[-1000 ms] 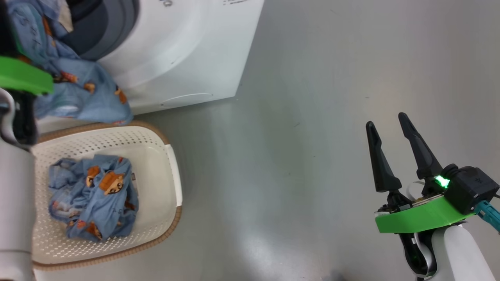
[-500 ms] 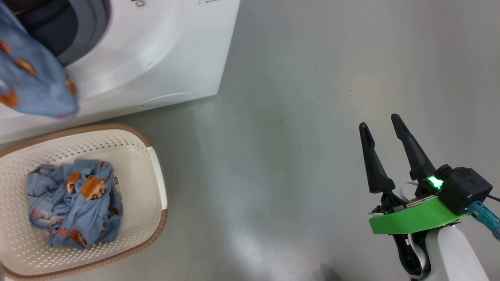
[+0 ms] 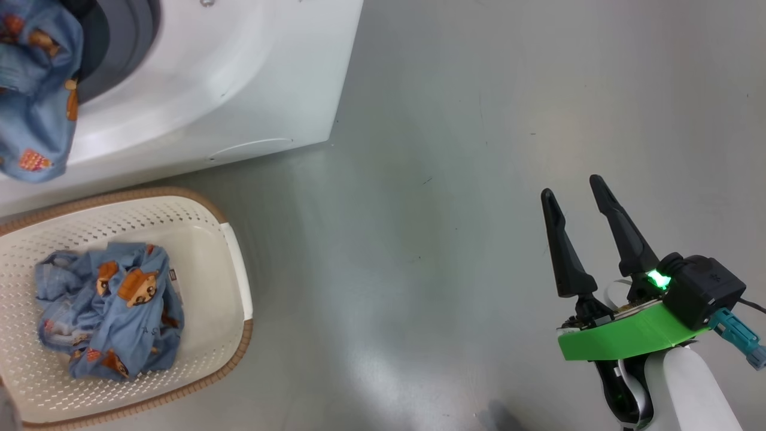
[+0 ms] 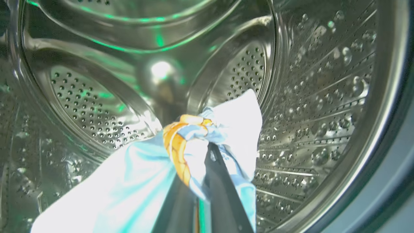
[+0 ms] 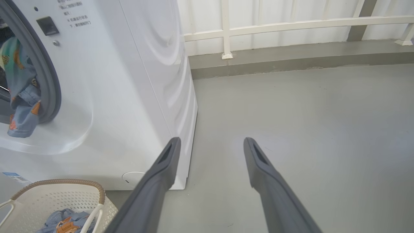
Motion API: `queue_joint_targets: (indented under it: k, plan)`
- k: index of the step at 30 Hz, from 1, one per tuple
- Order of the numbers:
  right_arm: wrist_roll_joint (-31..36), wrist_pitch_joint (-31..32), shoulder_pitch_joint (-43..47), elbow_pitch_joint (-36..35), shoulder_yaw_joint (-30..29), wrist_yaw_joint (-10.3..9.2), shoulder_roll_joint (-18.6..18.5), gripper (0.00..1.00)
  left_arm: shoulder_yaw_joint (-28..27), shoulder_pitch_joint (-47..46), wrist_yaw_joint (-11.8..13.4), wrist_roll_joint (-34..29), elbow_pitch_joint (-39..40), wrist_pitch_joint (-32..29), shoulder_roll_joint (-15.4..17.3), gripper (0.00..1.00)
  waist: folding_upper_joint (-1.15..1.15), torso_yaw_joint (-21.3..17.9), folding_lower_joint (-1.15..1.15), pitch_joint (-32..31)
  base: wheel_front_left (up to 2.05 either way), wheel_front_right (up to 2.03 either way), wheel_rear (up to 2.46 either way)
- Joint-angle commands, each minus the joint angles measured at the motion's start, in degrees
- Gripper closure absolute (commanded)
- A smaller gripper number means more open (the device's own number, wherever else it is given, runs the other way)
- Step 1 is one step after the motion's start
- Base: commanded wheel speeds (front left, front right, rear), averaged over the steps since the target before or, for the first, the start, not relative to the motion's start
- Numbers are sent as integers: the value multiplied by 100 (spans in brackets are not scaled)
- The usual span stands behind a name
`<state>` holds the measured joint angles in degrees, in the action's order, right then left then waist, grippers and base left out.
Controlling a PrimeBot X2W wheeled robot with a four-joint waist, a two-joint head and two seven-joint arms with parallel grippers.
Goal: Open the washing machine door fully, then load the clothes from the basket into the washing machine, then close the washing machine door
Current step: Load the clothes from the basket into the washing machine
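**Loading part done: one cloth at the drum, more in the basket**

Head view: a blue cloth (image 3: 36,90) hangs at the mouth of the machine (image 3: 239,90). More clothes (image 3: 108,311) lie bunched in the basket (image 3: 236,353) just in front of it. The right gripper (image 3: 570,185) hovers spread and empty over bare grey floor (image 3: 419,239).

Left wrist view: the left gripper (image 4: 203,161) pinches that cloth at the steel drum (image 4: 97,106), not yet released.

Right wrist view: a pale rail (image 5: 291,24) lines the wall behind.

The door step looks done. The basket pile and closing the door remain.
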<state>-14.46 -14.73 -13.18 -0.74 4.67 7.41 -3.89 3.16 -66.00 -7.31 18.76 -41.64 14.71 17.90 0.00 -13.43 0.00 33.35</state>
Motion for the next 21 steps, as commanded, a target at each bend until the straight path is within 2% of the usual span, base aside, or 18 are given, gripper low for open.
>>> queue_joint_targets:
  k: [1, 2, 5, 6, 7, 21]
  plan:
    - [-40, -27, -23, -106, 116, 8, -22, 0, -58, 3, -18, -14, 53, 29, 284, 100, 0, -1, 0, 1, 0, 0, 0]
    - [-41, -27, -25, -104, 115, 8, -24, 0, -46, -11, -18, -5, 13, 29, 287, 98, 0, -1, 0, 2, 0, 0, 0]
    - [-42, -27, -28, -105, 109, 8, -27, 0, -13, -59, -18, 12, -62, 29, 302, 62, 0, 2, 0, 6, 0, 0, 0]
    - [-42, -27, -27, -104, 107, 8, -27, 0, -1, -74, -18, 19, -85, 29, 306, 44, 0, 5, 0, 5, 0, 0, 0]
    - [-41, -27, -25, -102, 106, 8, -27, 0, 3, -86, -18, 25, -113, 29, 311, 0, 0, 9, 0, 3, 0, 0, 0]
    - [-36, -27, -32, -96, 85, 8, -55, 0, -24, 57, -18, 64, -316, 29, 245, 0, 0, 81, 0, -14, 0, 0, 0]
